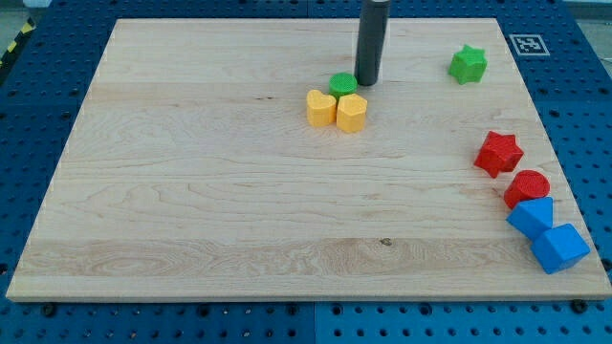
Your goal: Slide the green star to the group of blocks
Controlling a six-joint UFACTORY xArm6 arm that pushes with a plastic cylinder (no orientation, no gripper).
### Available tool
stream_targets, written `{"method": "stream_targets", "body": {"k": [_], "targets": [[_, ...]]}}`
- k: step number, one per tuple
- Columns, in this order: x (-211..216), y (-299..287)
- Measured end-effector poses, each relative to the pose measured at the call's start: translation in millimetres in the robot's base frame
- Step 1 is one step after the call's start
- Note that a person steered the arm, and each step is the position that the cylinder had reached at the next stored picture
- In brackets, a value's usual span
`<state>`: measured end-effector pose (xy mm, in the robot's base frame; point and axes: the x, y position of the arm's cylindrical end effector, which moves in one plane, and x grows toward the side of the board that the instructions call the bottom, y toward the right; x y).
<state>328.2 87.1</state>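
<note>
The green star (468, 64) lies near the view's top right, alone on the wooden board (191, 191). My tip (366, 82) comes down at the view's top centre, touching or just right of a green round block (341, 84). Two yellow blocks sit just below it: a yellow block (320, 107) on the left and a yellow block (352, 112) on the right. These three form a tight group. The star is well to the right of my tip.
At the view's right edge lie a red star (498, 153), a red round block (527, 187), and two blue blocks (531, 218) (559, 247). The board rests on a blue perforated table (29, 96). A marker tag (525, 43) is at the top right corner.
</note>
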Motion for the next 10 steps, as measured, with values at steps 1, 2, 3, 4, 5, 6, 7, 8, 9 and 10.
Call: {"method": "stream_targets", "body": {"k": [1, 2, 3, 4, 5, 6, 7, 8, 9, 10], "targets": [[1.9, 9.0], [4.3, 13.1], [16.7, 37.5], [18.1, 74.1], [23.1, 116.2], [14.4, 142.0], [-6.7, 167.4], [-39.6, 165.4], [-49.0, 167.5], [-51.0, 136.6]]}}
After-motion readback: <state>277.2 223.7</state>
